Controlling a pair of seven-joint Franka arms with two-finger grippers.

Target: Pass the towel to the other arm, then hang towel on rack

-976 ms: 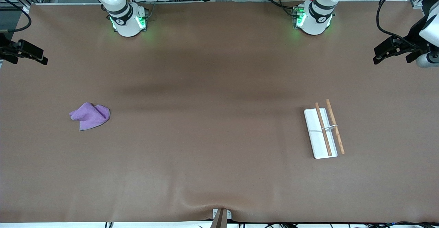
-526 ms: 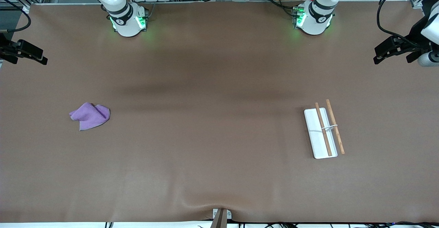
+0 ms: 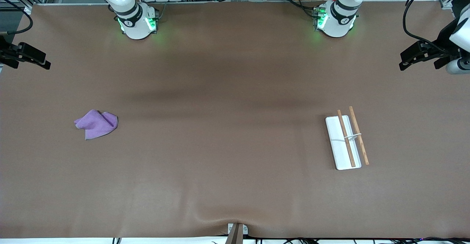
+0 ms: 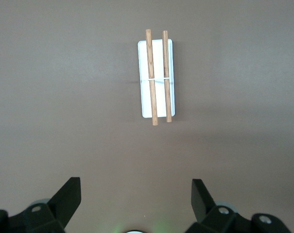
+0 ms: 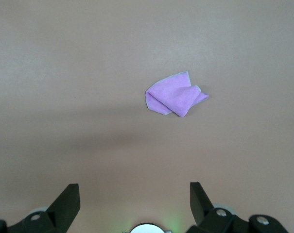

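On the table, the towel lies well apart from the released right end effector.

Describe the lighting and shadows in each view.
Front view: even light, broad soft shadow bands across the table, green glow at both arm bases. Left wrist view: the rack is sharp, the open left gripper dark in silhouette. Right wrist view: the towel is sharp, a faint shadow band below it.

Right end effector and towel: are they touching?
Apart. The right wrist view shows the right end effector open and high over bare table, with the crumpled towel lying well clear of its fingers.
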